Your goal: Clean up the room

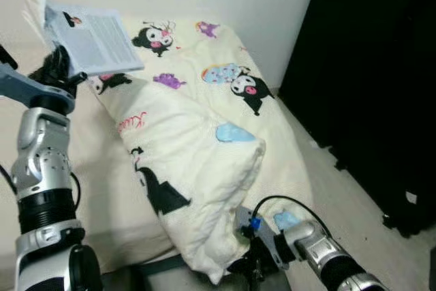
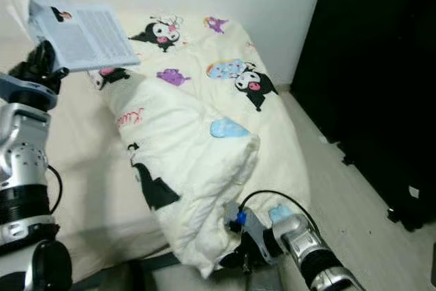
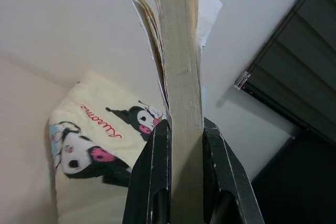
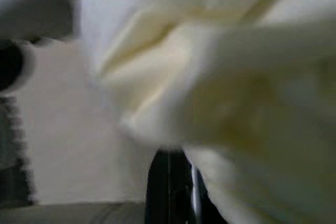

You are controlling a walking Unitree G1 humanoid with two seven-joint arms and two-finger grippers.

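Bedroom, above the bed (image 1: 102, 168): left gripper (image 3: 185, 145) pinches a book (image 1: 92, 35) aloft; right gripper (image 1: 238, 264) touches the quilt (image 1: 197, 161), finger spread indiscernible.

Before me stands a bed (image 1: 102, 168) with a plain cream sheet. A cream quilt (image 1: 197, 134) printed with black cartoon figures lies directly on it, spread from 12 o'clock toward 3 o'clock and folded back on itself into a thick bulge at centre. Its lower corner hangs over the bed's edge at 6 o'clock. The sheet lies bare at 9 o'clock. Pale floor (image 1: 354, 216) runs beside the bed at 4 o'clock.
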